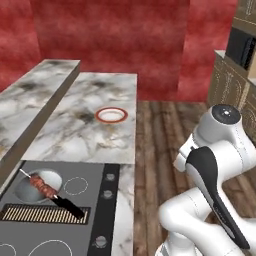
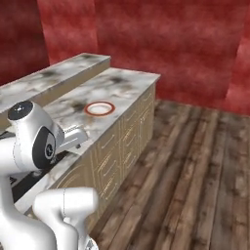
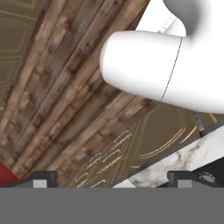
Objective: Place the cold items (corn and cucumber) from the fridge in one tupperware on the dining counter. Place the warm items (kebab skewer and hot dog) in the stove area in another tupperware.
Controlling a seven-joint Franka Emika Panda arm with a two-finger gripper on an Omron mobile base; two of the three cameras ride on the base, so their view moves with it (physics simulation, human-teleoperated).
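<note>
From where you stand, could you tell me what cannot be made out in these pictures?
- Hot dog, corn, cucumber and fridge: none can be found in these views.
- Stove: its near end is cut off by the bottom edge of the left base view, and the arm hides it in the right base view.
- Kebab skewer: its dark end lies off the pan; whether it touches the grill is unclear.
- Round red-rimmed container: too small to tell its depth.
- Fingers: only the tips show, spread wide, holding nothing.

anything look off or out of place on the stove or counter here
Nothing spilled or damaged. The kebab skewer lies tilted across the pan on the stove, sticking out over the rim. A round red-rimmed dish sits upright on the marble counter.
</note>
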